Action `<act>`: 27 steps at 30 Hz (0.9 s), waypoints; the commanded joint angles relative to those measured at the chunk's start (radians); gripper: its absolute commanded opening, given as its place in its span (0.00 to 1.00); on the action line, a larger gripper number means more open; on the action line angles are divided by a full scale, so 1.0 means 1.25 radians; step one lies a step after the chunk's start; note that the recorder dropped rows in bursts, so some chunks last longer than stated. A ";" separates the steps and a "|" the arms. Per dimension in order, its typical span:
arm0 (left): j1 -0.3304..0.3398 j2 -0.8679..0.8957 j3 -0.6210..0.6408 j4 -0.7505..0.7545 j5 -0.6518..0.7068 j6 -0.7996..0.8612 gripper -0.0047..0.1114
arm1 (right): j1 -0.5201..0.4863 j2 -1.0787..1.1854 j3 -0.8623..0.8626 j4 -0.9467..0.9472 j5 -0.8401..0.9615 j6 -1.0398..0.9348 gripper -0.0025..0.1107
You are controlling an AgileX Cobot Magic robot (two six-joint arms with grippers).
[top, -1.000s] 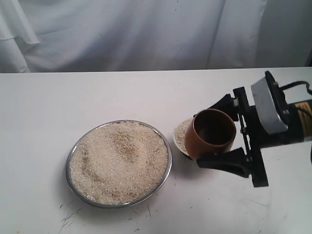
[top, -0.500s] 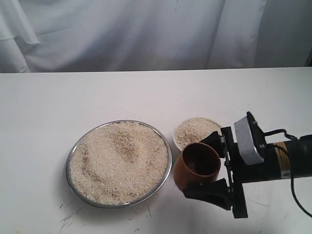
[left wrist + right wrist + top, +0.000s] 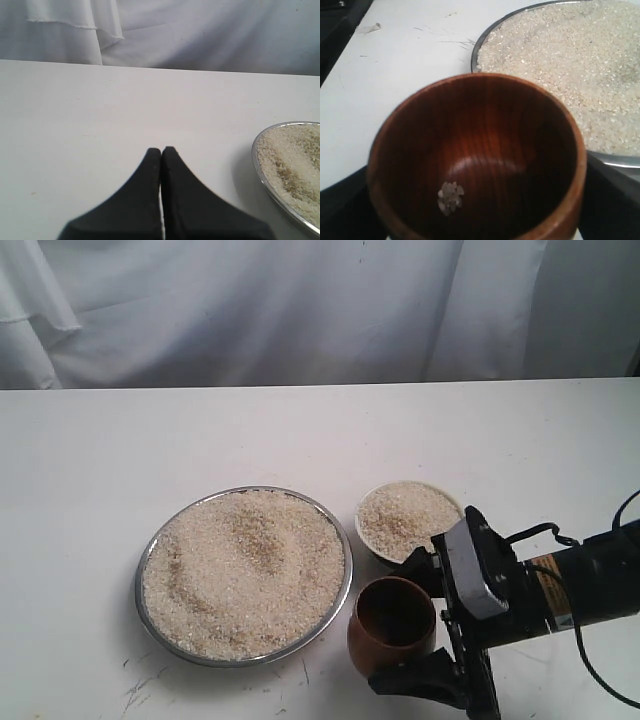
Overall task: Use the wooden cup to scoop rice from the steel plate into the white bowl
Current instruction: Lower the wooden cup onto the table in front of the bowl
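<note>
1. Rice [image 3: 245,570] fills the steel plate [image 3: 348,580] up to its thin rim, and a smaller heap tops the white bowl [image 3: 366,538] just beside it.
2. The right jaws, reaching in from the right of the desk [image 3: 200,440], are clamped on the wooden cup [image 3: 392,620]. It is held mouth-up, with only a few grains left inside.
3. The cup sits just beside the plate's rim, on the camera's side of the bowl.
4. The left jaws are pressed together on nothing, over bare desk apart from the plate's edge.
5. Wide open desk lies behind both dishes.
</note>
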 commanded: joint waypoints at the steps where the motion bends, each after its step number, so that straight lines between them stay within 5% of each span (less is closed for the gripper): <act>1: -0.002 -0.003 0.004 0.001 -0.011 0.000 0.04 | 0.001 0.000 0.004 -0.006 0.003 -0.059 0.02; 11: -0.002 -0.003 0.004 0.001 -0.011 0.000 0.04 | 0.000 0.057 0.000 -0.042 -0.066 -0.135 0.08; 15: -0.002 -0.003 0.004 0.001 -0.011 0.000 0.04 | 0.000 0.057 -0.014 -0.044 -0.045 -0.121 0.36; 18: -0.002 -0.003 0.004 0.001 -0.011 0.000 0.04 | 0.000 0.057 -0.033 -0.045 -0.023 -0.069 0.75; 21: -0.002 -0.003 0.004 0.001 -0.011 0.000 0.04 | 0.000 0.057 -0.037 -0.061 -0.020 -0.069 0.83; 27: -0.002 -0.003 0.004 0.001 -0.011 0.000 0.04 | 0.000 0.057 -0.041 -0.058 -0.022 -0.071 0.83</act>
